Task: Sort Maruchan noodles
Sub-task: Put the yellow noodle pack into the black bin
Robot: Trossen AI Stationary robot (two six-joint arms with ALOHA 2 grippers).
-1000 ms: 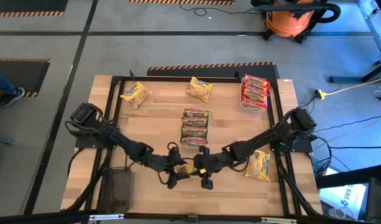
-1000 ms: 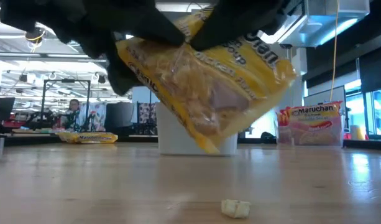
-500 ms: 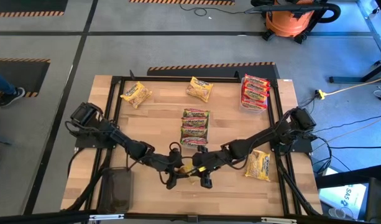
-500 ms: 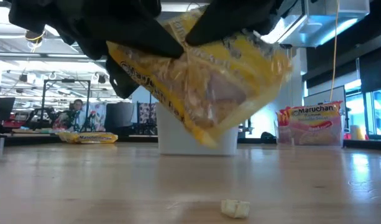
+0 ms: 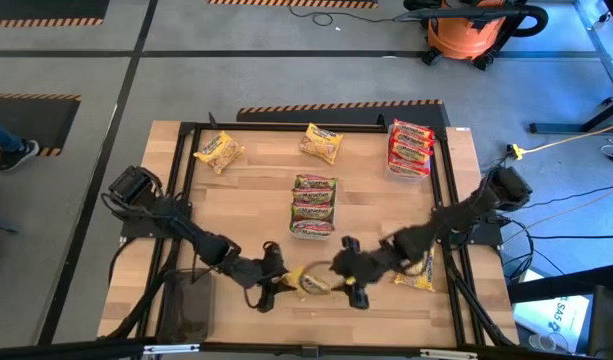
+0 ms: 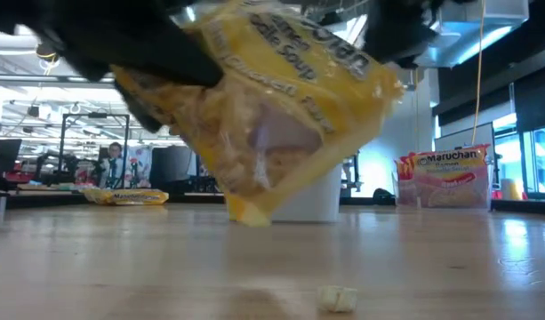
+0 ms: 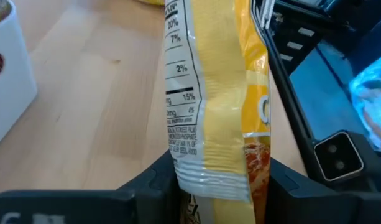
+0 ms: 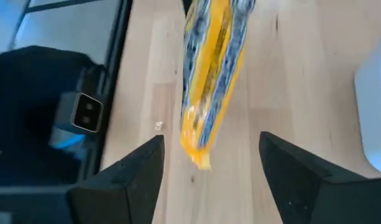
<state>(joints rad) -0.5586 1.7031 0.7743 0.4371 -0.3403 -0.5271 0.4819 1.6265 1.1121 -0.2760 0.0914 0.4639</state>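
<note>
floor: grey concrete (image 5: 76, 60) with dark tape lines and hazard-striped mats (image 5: 338, 105)
table: pale wood (image 5: 256, 195), black frame around it
top right: orange shop vac (image 5: 473, 30)
right side: cables and a yellow plug (image 5: 514, 151) on the floor
upper left edge: someone's shoe (image 5: 16, 155)
room behind: big workshop, ceiling strip lights (image 6: 41, 55), a person at a desk (image 6: 115, 160), windows far right (image 6: 532, 151)

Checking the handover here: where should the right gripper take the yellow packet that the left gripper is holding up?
Best by the free short end opposite the left gripper, which is shut on one end. The yellow packet hangs edge-on above the table, so the open right gripper can likely straddle its flat faces, closing across the thin crimped seam.
</note>
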